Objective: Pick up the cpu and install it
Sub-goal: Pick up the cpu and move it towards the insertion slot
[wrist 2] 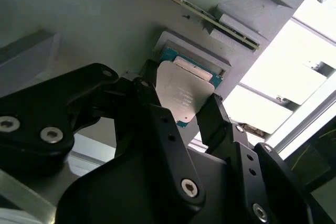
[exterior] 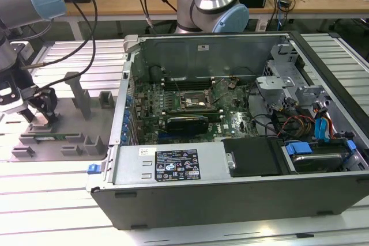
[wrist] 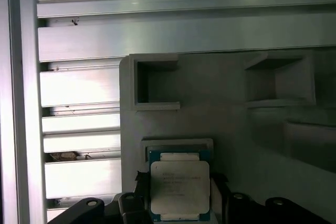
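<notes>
While the cpu (wrist: 179, 186) sits in its grey holder (wrist: 220, 114), I see the gripper (wrist 2: 181, 98) pinching its edges (the exterior view's left).

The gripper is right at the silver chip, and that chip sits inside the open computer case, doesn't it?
No. The gripper is right at the cpu, but the cpu sits on the grey tray, outside the open computer case, as the first wrist view shows.
</notes>
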Controlling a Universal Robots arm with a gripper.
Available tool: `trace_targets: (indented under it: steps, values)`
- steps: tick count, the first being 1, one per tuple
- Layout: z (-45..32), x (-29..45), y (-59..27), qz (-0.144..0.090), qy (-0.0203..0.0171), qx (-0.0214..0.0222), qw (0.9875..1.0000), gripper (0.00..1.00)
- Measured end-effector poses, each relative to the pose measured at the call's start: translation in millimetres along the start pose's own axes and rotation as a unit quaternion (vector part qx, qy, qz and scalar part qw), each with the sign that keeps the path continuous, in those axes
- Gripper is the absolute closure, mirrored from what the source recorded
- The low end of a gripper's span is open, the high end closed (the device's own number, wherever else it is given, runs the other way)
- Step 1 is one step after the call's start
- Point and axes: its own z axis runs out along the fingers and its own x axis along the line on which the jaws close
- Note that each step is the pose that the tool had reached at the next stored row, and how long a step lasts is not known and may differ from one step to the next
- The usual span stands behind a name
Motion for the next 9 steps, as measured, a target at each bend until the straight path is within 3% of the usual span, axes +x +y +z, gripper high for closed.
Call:
trace_targets:
  steps: [9]
  values:
    - [-0.7,-0.5,0.1,-0.009,0.0005,-0.0002,1.0000,0.45]
